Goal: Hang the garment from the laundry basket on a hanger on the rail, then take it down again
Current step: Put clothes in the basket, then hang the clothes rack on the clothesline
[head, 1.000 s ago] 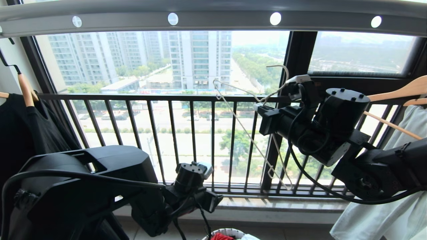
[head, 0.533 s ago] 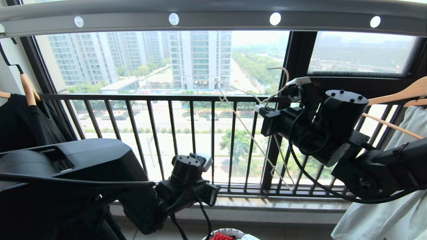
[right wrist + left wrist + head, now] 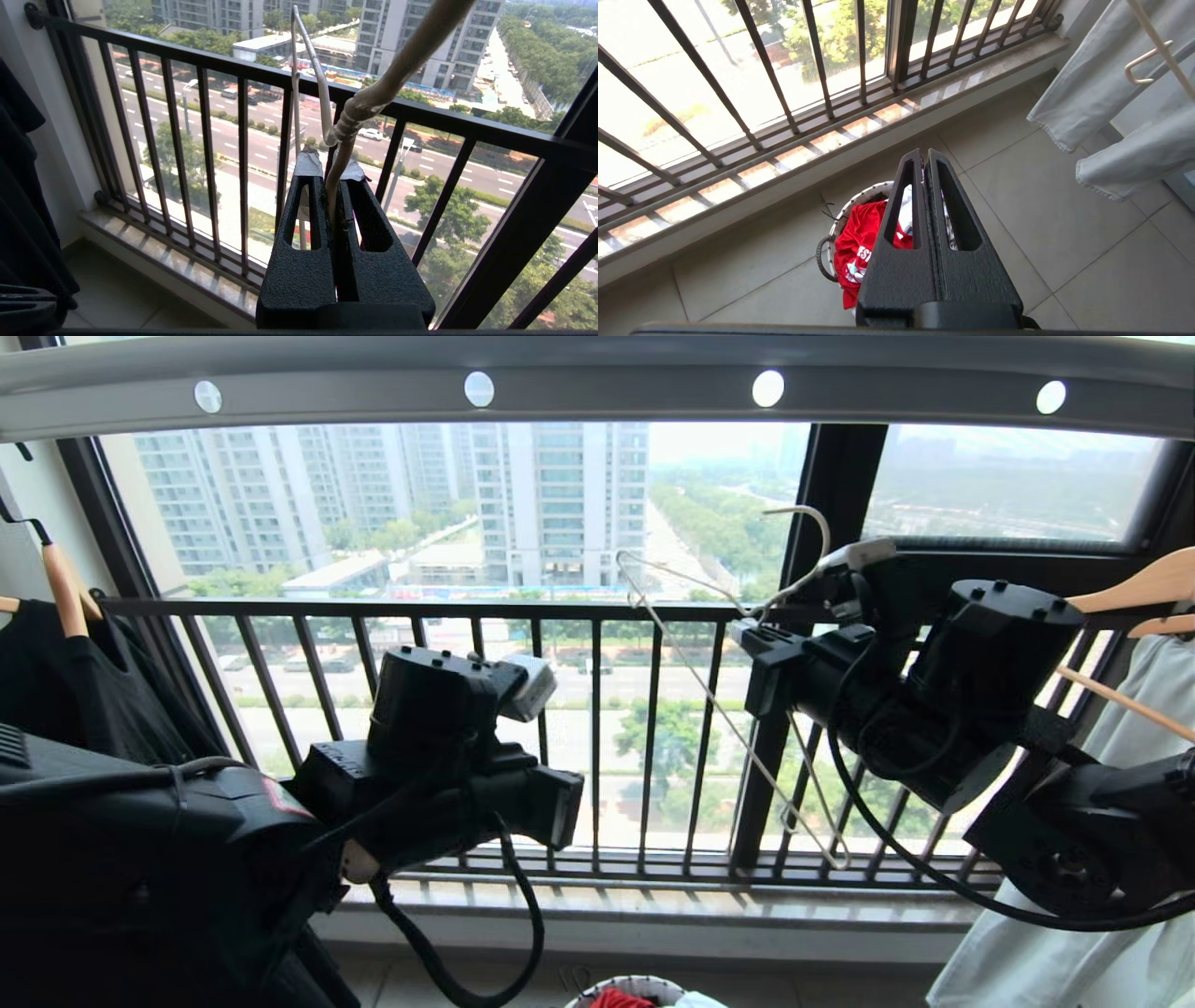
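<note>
The red garment (image 3: 852,242) lies in the white laundry basket (image 3: 859,198) on the floor, and its red cloth (image 3: 616,1000) shows at the bottom edge of the head view. My left gripper (image 3: 923,151) hangs well above the basket, shut with nothing in it. My right gripper (image 3: 331,170) is shut on the neck of the cream wire hanger (image 3: 345,126). It holds the hanger (image 3: 709,700) in front of the railing, below the grey rail (image 3: 597,392).
A black garment (image 3: 56,691) hangs on a wooden hanger at the left. A pale grey garment (image 3: 1120,915) hangs at the right, close to my right arm. The black railing (image 3: 597,611) and a stone sill stand just ahead.
My left arm has risen from low beside the basket to railing height. My right arm has shifted slightly right and up with the hanger.
</note>
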Tool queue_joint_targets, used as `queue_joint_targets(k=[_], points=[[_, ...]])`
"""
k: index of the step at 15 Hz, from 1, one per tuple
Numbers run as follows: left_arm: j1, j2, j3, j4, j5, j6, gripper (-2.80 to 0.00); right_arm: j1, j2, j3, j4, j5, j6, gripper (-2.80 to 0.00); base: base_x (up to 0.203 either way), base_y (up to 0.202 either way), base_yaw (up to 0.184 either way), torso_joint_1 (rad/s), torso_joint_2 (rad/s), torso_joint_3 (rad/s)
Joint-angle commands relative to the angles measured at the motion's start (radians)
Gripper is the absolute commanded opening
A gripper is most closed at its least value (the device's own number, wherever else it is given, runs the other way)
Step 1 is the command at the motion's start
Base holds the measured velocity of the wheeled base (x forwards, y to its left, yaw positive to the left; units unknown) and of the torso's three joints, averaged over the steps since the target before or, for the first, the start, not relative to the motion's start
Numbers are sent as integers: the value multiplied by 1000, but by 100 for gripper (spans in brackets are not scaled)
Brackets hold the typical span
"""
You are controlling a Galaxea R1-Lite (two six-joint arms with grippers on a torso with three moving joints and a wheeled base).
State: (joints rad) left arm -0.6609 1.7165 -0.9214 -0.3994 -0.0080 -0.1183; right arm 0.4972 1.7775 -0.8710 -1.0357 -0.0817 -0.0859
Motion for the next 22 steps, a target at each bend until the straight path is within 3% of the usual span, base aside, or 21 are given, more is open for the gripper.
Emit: queue_joint_targets(k=[1,4,8,11,22], points=[[0,-179,-65,206,20,-1,-280,6,-39,-10,-6,-19,-1,-280,0,0,0,0,0,0],[0,-246,-105,296,31,-6,-280,3,-72,-34,0,-52,-3,-280,0,0,0,0,0,0],[-3,-274,-109,298,31,-11,-280,9,-95,-40,12,-62,-11,-280,0,0,0,0,0,0],[-20,-289,-106,300,31,-12,-280,60,-81,-64,15,-145,-35,-280,0,0,0,0,0,0],[-19,-382,-105,301,48,-11,-280,119,-67,-86,6,-194,-64,-280,0,0,0,0,0,0]])
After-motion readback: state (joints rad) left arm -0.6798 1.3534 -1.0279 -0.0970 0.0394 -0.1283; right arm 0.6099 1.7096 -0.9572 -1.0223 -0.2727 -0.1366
